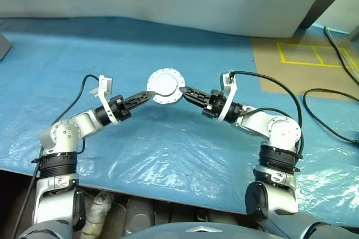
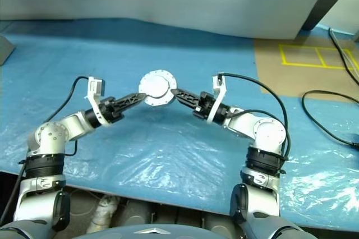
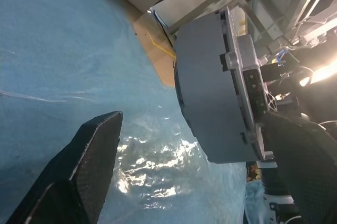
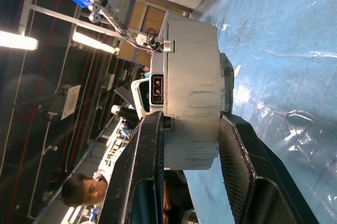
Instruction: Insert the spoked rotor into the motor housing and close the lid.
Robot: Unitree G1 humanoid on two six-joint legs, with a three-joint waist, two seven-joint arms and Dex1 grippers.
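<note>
**Assembled motor held up by one gripper only: risk of slipping**

In the centre of the left eye view, a little above the middle, the round motor housing is lifted above the blue plastic sheet that covers the table. It shows a smooth silver-grey face with a rim of small lugs, so the lid seems to be already closed on it; the spoked rotor is not visible, and I judge that it is inside.

The right gripper holds the housing at its right edge. In the right wrist view its two fingers clamp the thick white body across its flat faces. The left gripper is at the left edge of the housing, but its jaws stand wide apart. In the left wrist view one finger is well apart from the grey face, so this gripper does not hold anything.

What could go wrong from here:
- The whole weight hangs on one edge grip. The disc may turn or slide between the pads and drop onto the sheet.
- If the lid is only laid on and not seated, a tilt may open it and let the rotor fall out.
- The open left finger is near; a careless move could knock the housing.
</note>
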